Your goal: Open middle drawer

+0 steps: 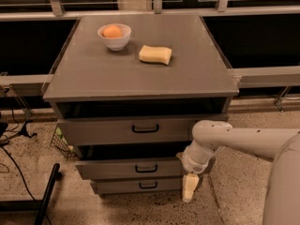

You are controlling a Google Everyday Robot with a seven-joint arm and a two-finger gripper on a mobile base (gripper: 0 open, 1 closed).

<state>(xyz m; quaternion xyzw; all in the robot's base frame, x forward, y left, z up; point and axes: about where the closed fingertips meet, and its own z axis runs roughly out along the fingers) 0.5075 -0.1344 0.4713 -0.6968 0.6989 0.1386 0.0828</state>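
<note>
Cream hand (189, 189) hangs just below the middle drawer (126, 169), whose right end the arm (243, 138) hides; open.

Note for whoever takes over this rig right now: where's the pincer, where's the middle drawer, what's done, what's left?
Pincer: hanging low, pointing down, beside the right end of the lowest drawer, on no handle.
Middle drawer: front sticks out clearly past the lowest one; its black handle is free.
Done: the drawer stands clearly open.
Left: at most, pull the drawer out further.
</note>
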